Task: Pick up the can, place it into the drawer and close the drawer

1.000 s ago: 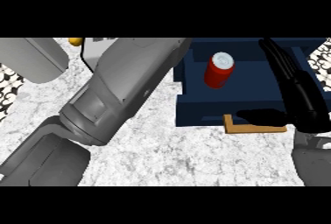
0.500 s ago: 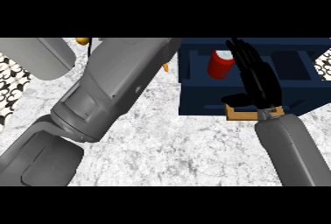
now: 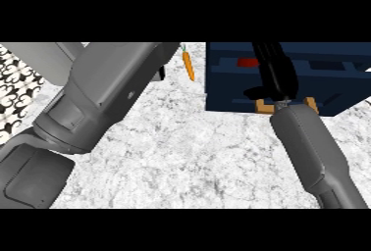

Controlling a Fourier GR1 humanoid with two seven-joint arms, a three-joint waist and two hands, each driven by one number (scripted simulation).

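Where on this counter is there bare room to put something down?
The widest bare stretch of marble counter lies between the left forearm and right forearm, below the carrot. It's crowded at the blue drawer, where the right hand sits beside the red can.

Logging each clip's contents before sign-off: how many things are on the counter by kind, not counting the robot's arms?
Can: 1, red, in the drawer, partly hidden behind the right hand
Carrot: 1, orange, on the counter left of the drawer
Drawer: 1, dark blue, open
Box: 1, grey, partly hidden behind the left forearm
Total: 4
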